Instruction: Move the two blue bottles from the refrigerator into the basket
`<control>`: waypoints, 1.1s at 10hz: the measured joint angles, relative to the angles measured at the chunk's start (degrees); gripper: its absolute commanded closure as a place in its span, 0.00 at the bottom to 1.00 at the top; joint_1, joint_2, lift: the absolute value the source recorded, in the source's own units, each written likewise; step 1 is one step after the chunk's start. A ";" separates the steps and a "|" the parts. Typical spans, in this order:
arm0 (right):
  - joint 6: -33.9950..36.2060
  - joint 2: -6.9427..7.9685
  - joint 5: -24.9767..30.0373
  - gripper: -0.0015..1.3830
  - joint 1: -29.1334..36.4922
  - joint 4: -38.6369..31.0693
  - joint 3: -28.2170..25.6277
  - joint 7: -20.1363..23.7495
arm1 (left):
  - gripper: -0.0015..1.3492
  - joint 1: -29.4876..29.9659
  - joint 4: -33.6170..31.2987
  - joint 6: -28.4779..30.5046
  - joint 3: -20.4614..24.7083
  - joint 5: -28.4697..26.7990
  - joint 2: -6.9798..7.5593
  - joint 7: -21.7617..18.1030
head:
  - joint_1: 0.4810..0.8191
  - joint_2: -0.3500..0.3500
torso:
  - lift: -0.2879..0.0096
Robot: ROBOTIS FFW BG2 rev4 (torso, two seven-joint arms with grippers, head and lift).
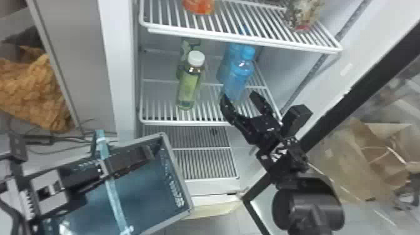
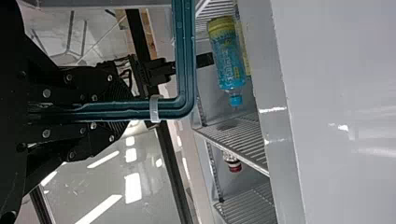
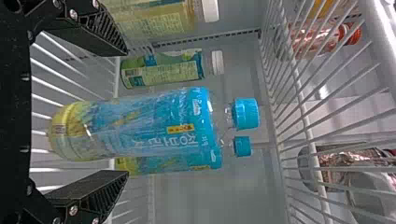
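Two blue bottles stand one behind the other on the fridge's middle shelf, the front bottle partly covering the rear bottle. My right gripper is open just in front of them. In the right wrist view, its fingers are spread to either side of the front bottle, with the right gripper not closed on it; the rear bottle shows beside it. At lower left, my left gripper holds the basket by its handle. The left wrist view has the left gripper shut on the teal handle.
Green bottles, the nearer green bottle among them, stand left of the blue ones. The wire shelf above overhangs them and holds an orange item. The open fridge door is at the right, close to the right arm.
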 measured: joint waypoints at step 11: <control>3.50 -0.13 1.04 0.93 -7.29 6.57 1.15 -2.33 | 0.88 -0.10 0.00 0.00 -0.04 0.10 0.09 0.00 | 0.63 0.12 | 0.24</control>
